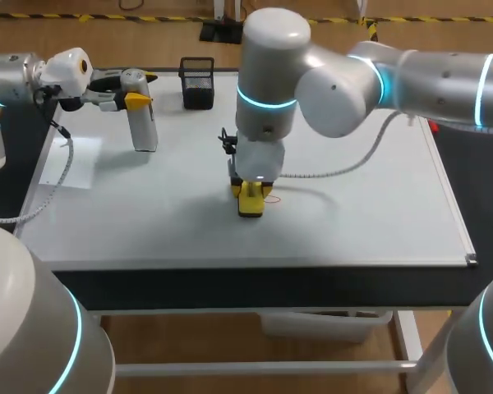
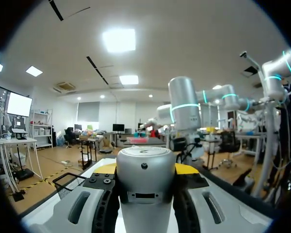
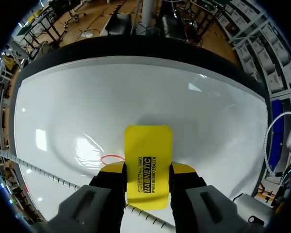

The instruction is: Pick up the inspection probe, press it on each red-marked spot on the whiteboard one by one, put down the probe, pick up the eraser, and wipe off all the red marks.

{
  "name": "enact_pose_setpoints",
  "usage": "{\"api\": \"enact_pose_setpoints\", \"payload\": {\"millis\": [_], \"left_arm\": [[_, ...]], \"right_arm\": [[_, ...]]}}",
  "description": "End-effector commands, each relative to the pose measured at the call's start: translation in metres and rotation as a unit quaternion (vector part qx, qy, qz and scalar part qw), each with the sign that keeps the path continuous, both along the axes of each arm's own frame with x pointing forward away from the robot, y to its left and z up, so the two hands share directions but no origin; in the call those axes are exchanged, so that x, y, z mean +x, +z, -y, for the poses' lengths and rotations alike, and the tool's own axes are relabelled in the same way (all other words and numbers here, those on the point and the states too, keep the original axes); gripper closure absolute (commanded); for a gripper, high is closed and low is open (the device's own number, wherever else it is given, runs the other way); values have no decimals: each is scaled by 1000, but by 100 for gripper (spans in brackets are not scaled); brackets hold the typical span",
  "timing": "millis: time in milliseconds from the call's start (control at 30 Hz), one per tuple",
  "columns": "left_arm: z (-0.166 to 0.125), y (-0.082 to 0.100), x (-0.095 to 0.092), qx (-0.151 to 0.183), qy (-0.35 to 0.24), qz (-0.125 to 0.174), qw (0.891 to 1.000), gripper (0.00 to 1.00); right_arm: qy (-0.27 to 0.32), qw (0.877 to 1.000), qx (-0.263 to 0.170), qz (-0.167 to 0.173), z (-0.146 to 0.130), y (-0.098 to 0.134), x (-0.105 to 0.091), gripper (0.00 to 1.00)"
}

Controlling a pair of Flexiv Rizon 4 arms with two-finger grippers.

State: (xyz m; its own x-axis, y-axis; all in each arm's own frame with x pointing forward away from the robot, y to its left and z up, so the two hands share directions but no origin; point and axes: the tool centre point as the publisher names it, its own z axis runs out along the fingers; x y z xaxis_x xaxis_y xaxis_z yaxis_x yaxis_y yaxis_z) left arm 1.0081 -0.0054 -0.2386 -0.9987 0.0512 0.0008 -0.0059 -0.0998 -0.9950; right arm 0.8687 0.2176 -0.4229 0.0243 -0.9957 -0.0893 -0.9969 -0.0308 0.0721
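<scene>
On the whiteboard [image 1: 361, 222], a red mark [image 3: 110, 158] sits partly hidden beside the eraser [image 3: 148, 145] clamped in the right gripper [image 3: 148, 171], arm vertical; left gripper [image 1: 130, 100] clasps the inspection probe [image 1: 144, 130] upright, far-left.

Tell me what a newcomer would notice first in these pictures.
The bright yellow eraser stands out. It is clamped in the right gripper and set down on the middle of the whiteboard, right beside a thin red mark. At the board's far left, the left gripper holds the silver inspection probe upright, near a black mesh basket at the far edge.
</scene>
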Motion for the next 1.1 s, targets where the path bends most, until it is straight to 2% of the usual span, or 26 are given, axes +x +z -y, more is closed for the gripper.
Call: {"api": "enact_pose_setpoints", "payload": {"millis": [33, 567, 1100], "left_arm": [[0, 1, 1, 0, -1, 0, 1000, 100], [0, 1, 1, 0, -1, 0, 1000, 100], [0, 1, 1, 0, -1, 0, 1000, 100]], "right_arm": [[1, 1000, -5, 2, 0, 0, 1, 100], [1, 1000, -9, -3, 11, -11, 2, 100], [-21, 999, -27, 4, 39, -12, -1, 100]]}}
